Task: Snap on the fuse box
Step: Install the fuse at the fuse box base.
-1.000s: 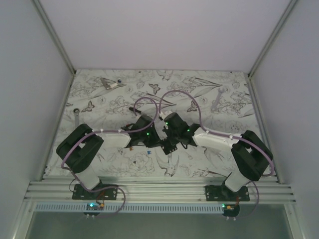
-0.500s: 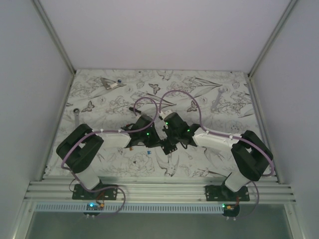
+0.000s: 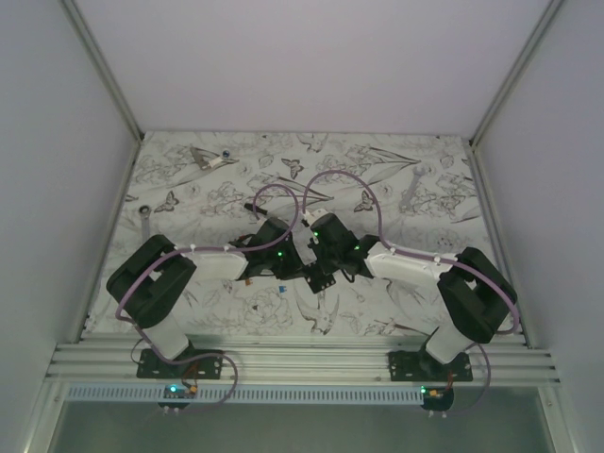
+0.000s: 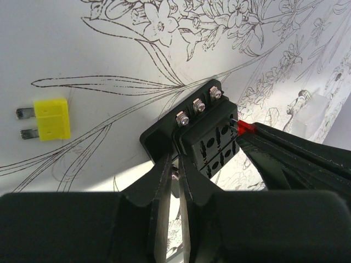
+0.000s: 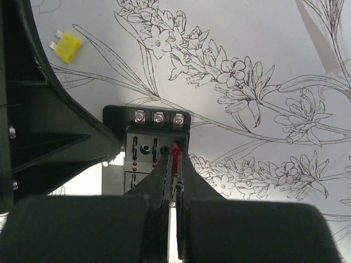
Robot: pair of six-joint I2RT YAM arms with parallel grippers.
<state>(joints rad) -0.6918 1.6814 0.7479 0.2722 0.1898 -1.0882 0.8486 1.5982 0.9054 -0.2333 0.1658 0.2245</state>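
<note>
The right end effector point(image 5: 174, 167), pitched steeply down, is clenched on a red fuse point(image 5: 175, 155) whose tip meets a slot of the fuse box point(image 5: 156, 148) just ahead. The left end effector point(image 4: 174, 170) pinches the box's base edge. The box is black, with three screws along its far side, and sits on the bench point(image 5: 263, 44). A yellow fuse point(image 4: 51, 119) lies apart, leftward.
</note>
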